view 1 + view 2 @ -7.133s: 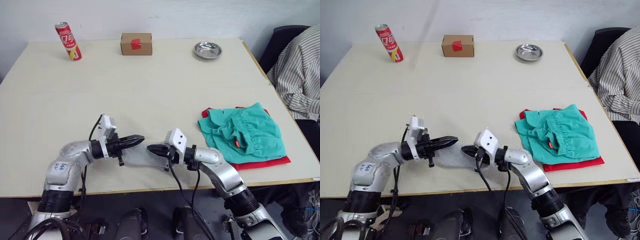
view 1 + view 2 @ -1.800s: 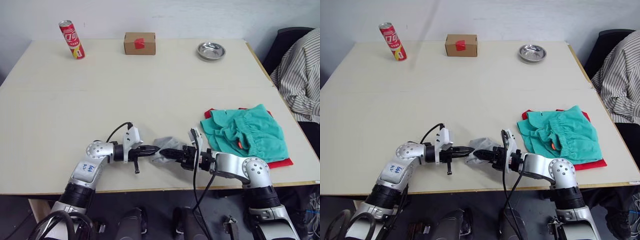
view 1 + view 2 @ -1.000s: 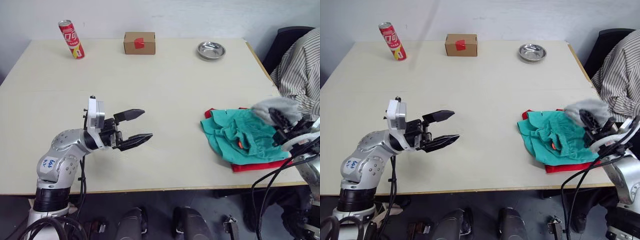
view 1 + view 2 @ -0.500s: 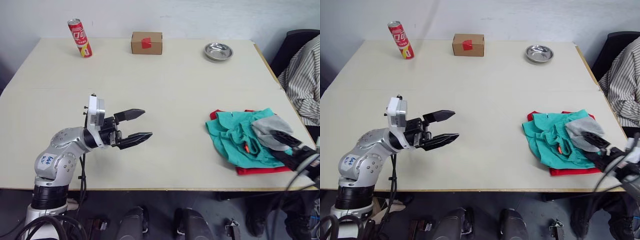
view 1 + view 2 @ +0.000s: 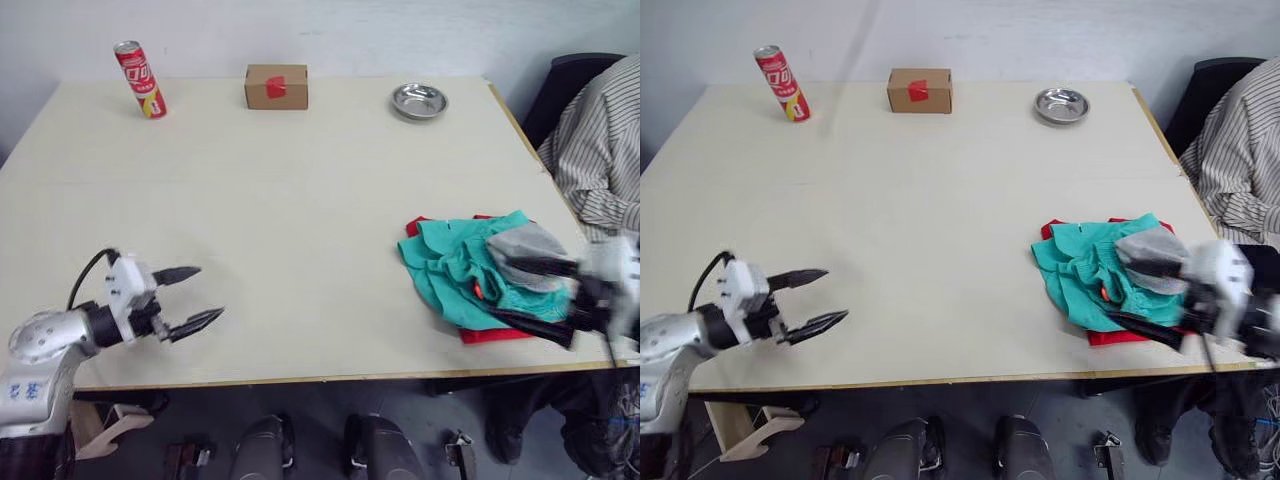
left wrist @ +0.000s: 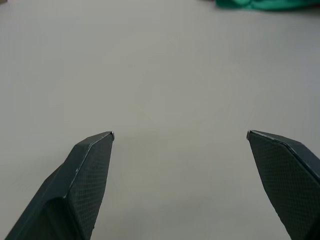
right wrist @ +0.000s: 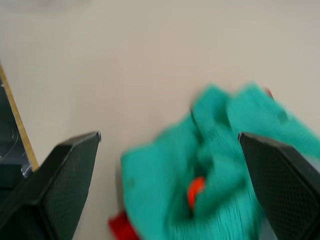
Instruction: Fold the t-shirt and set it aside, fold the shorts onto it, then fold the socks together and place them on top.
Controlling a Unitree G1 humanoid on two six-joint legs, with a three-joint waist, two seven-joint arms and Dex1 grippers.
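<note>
The teal shorts (image 5: 452, 266) lie crumpled at the table's right front, on top of the red t-shirt (image 5: 492, 334), of which only edges show. The grey socks (image 5: 518, 243) rest bunched on the right side of the shorts. My right gripper (image 5: 497, 288) comes in from the right edge, open, one finger across the socks and the other low by the pile's front edge; nothing is clamped. In the right wrist view the shorts (image 7: 220, 150) lie between its spread fingers (image 7: 60, 175). My left gripper (image 5: 208, 292) hovers open over bare table at the left front.
A red can (image 5: 138, 80), a cardboard box (image 5: 276, 87) and a small metal bowl (image 5: 418, 100) stand along the far edge. A person in a striped shirt (image 5: 600, 140) sits by the table's right side, near the pile.
My right gripper carried the socks onto the shorts and opened, letting them go there. My left arm pulled back toward the left front corner, now open. The camera also shifted.
</note>
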